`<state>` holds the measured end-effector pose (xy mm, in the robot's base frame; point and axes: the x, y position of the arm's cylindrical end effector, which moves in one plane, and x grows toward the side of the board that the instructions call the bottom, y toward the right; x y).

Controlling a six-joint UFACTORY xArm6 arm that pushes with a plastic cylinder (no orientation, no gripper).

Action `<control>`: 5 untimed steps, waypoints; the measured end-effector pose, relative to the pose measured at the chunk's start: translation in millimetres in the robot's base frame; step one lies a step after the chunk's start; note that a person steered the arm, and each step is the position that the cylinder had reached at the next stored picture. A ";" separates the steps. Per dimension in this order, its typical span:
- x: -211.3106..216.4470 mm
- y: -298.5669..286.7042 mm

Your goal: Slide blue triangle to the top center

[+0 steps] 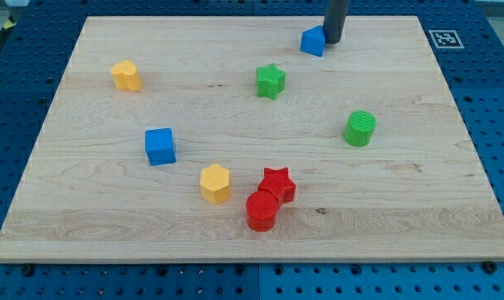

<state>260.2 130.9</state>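
The blue triangle [313, 41] lies near the view's top edge of the wooden board [110, 217], a little right of centre. My tip [332, 40] stands right against the triangle's right side, the dark rod rising out of the view's top. No gripper is present.
A green star [271, 81] lies below-left of the triangle. A green cylinder [360, 128] is at the right. A blue cube [160, 146], yellow hexagon [215, 183], red star [277, 183] and red cylinder [261, 211] lie lower down. A yellow block [126, 75] is at upper left.
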 end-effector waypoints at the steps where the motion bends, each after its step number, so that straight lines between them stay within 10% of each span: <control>1: 15.8 0.0; 5: -2.3 -56.3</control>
